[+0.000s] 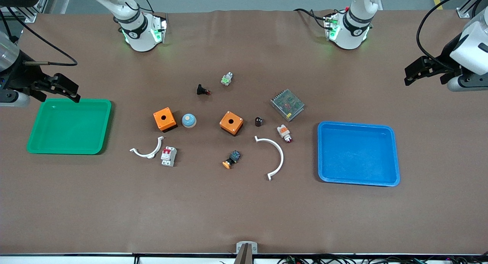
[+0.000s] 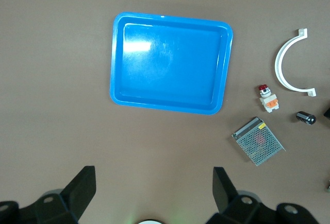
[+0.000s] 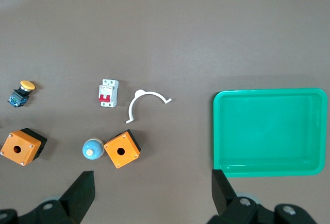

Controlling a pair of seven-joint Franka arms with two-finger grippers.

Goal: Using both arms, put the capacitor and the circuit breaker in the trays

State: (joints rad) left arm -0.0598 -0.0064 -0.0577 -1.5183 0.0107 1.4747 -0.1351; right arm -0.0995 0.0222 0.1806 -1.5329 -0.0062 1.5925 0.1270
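Start state, nothing picked yet. Left hand [image 1: 413, 74] up over bare desk [image 1: 244, 210] at the left arm's end, above the blue tray [image 1: 394, 157], fingers [image 2: 82, 190] spread wide, nothing between them. Right hand [image 1: 65, 89] up at the right arm's end, over the rim of the green tray [image 1: 106, 123], fingers [image 3: 82, 193] likewise spread, empty. Both arms waiting.

Capacitor [image 1: 259, 121] mid-desk, between an orange box [image 1: 231, 123] and the white-orange indicator lamp [image 1: 284, 132], apart from both, just toward the front camera from the metal mesh power supply [image 1: 287, 104]. Seen in left wrist view too [image 2: 305, 117], lying on its side there by the look of it. Closer to the left arm. Likely very light, rigid, smooth round body, so prone to rolling or squirting out of a pinch. Best taken across the cylinder body, low and centred, jaws narrowed first.

Circuit breaker [image 1: 168, 156] nearer the front camera than the other orange box [image 1: 164, 119], just beside the small white curved clip [image 1: 146, 151]; not touching it. Red levers face up [image 3: 108, 93]. Closer to the right arm. Probably light hard plastic, stiff, flat parallel sides. Good pinch across the two long flat sides, clear of the levers. Risk: nudging the clip on approach.

Both trays empty.
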